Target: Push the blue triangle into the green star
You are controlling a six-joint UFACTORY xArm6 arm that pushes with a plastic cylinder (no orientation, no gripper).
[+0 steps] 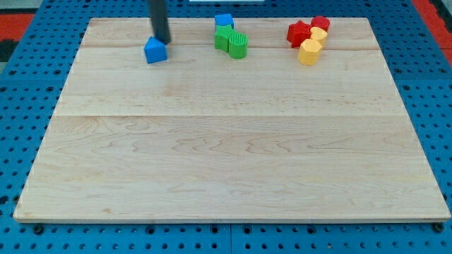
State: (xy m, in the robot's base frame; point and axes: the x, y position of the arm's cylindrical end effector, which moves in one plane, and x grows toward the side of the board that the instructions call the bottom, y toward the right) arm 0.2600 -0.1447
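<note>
A pale wooden board (pixel 233 141) fills most of the camera view, built of wide planks with seams running left to right; its near edge lies along the bottom of the frame and its far edge close to the top. Around it shows a blue perforated base (pixel 21 92), dotted with rows of holes, and a strip of red appears at the upper right corner.

The dark rod comes down from the top edge in the upper left part of the frame, standing nearly upright; my tip (pixel 163 42) rests on the board just above and slightly right of the blue triangle (pixel 155 51), touching it or all but touching; it carries no jaws and holds nothing, only pressing at the block's far side.

The blue triangle sits in the upper left of the board, well apart from the green star (pixel 224 38), which lies at upper centre; a blue cube (pixel 224 21) stands just above the star, and a ribbed green block (pixel 239 46) touches it at lower right. At the upper right cluster a red star (pixel 298 32), a red block (pixel 320 23) and two yellow blocks (pixel 309 51), packed together.
</note>
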